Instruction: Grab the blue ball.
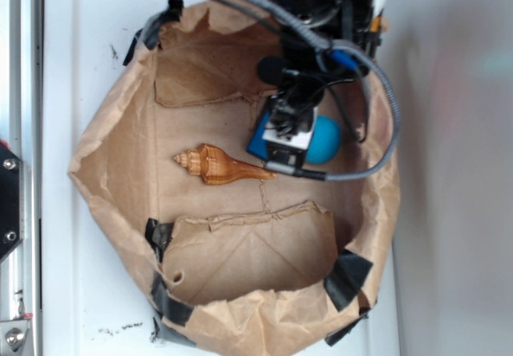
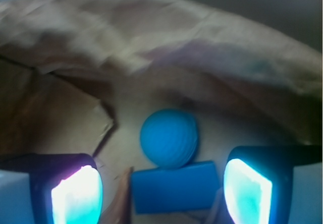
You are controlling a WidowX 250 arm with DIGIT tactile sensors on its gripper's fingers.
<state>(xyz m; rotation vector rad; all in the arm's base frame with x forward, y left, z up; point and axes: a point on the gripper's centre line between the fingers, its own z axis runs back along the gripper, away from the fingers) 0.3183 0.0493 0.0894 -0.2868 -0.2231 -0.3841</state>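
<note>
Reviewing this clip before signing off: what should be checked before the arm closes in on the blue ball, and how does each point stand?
1. Blue ball in sight: ok, clear in the wrist view.
2. Fingers open: ok, a wide gap between them.
3. Ball between the fingers: not ok, it lies beyond the tips.
4. Path to the ball free: not ok, the blue block sits between the fingers, in front of the ball and touching it.
5. Shell out of the way: ok, off to one side in the exterior view.
6. Gripper height over the bag floor: cannot tell.
</note>
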